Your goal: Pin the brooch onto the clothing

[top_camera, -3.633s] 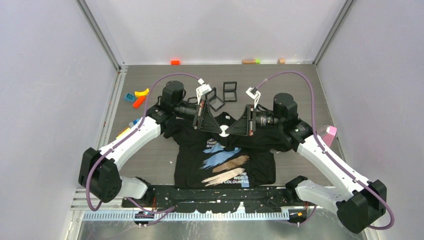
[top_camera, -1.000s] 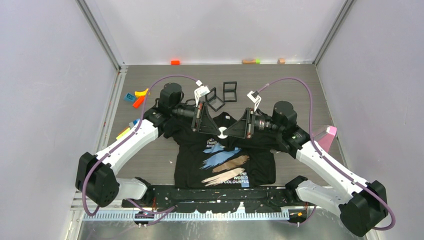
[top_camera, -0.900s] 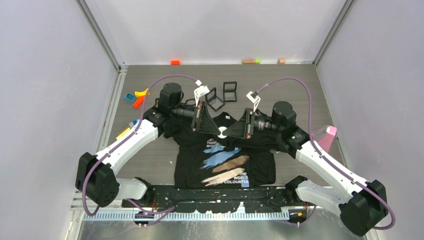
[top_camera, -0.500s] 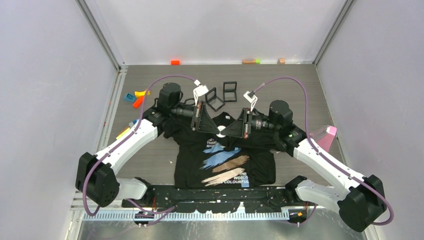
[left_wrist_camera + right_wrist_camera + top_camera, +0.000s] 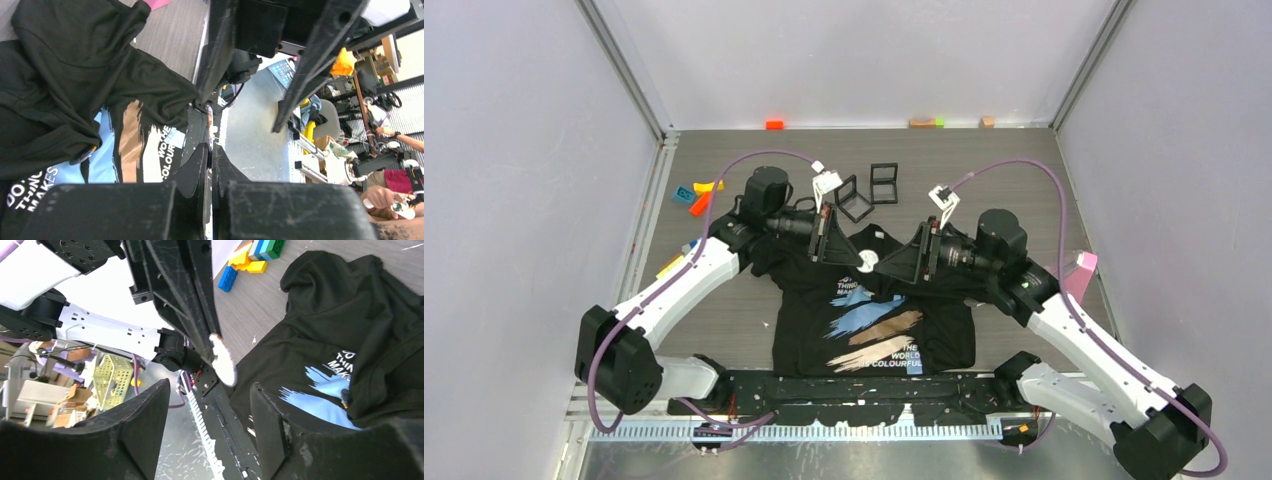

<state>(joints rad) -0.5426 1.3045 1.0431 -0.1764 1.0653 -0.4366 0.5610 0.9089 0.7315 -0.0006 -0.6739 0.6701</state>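
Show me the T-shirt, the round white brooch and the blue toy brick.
T-shirt [image 5: 884, 328], top view, on the tan streak of its print.
brooch [image 5: 223, 360], right wrist view, middle of its white disc.
blue brick [image 5: 227, 278], right wrist view, its studded face.
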